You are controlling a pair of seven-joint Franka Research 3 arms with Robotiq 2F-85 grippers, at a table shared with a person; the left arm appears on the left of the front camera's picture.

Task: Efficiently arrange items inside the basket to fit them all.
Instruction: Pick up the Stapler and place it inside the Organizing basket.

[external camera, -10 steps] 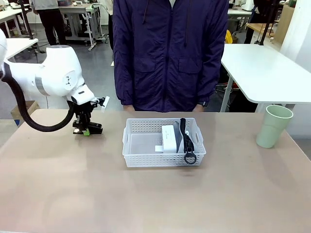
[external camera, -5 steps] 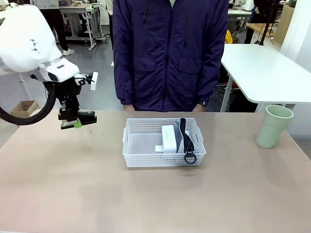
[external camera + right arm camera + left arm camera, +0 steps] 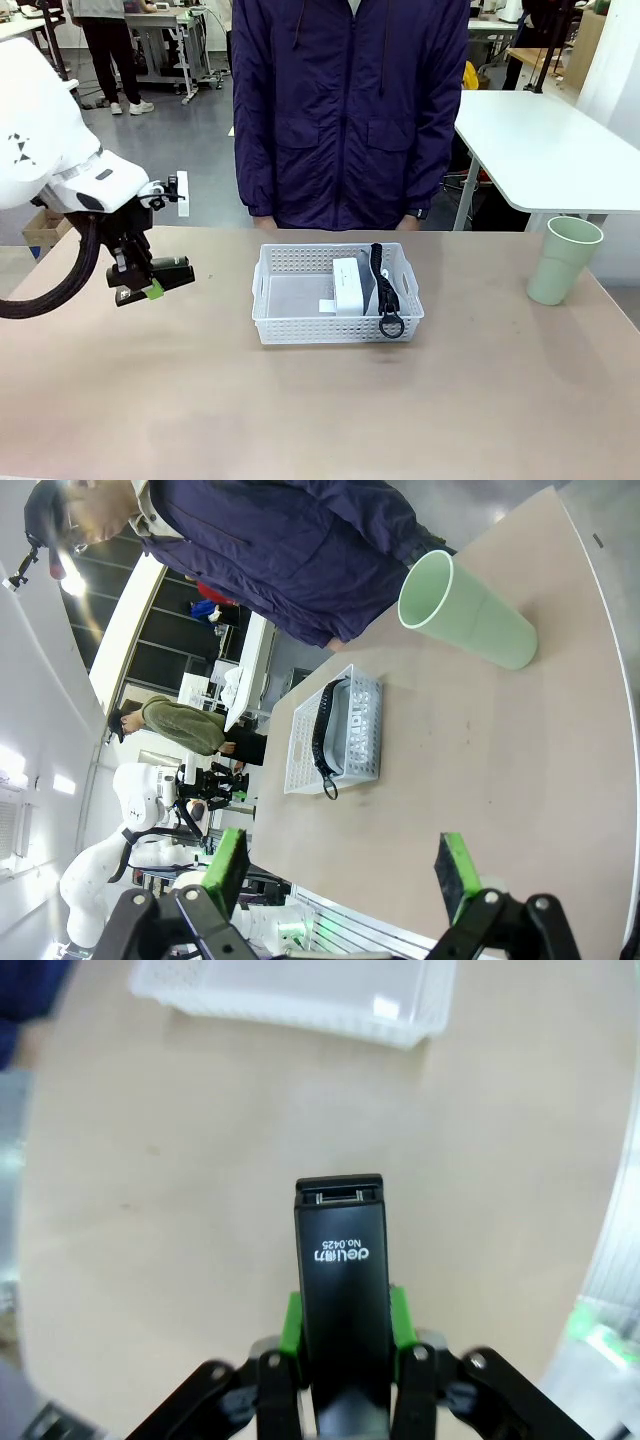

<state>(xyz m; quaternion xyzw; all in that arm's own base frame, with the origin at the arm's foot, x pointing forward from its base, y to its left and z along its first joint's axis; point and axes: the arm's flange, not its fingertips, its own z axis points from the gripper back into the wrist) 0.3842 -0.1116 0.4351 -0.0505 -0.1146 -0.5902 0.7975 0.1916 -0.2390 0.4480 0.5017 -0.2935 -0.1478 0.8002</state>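
While hanging over the worktop [image 3: 300,420], left claw [image 3: 141,286]: clamped on black stapler [image 3: 340,1260]
Right claw [image 3: 345,865]: spread wide, empty

The tan table [image 3: 150,400] carries the white basket [image 3: 320,328] at its middle, with the green cup [image 3: 563,262] standing at the far right.

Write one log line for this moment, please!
left gripper: shut on stapler, above table | right gripper: open | basket: box, pouch inside | cup: outside
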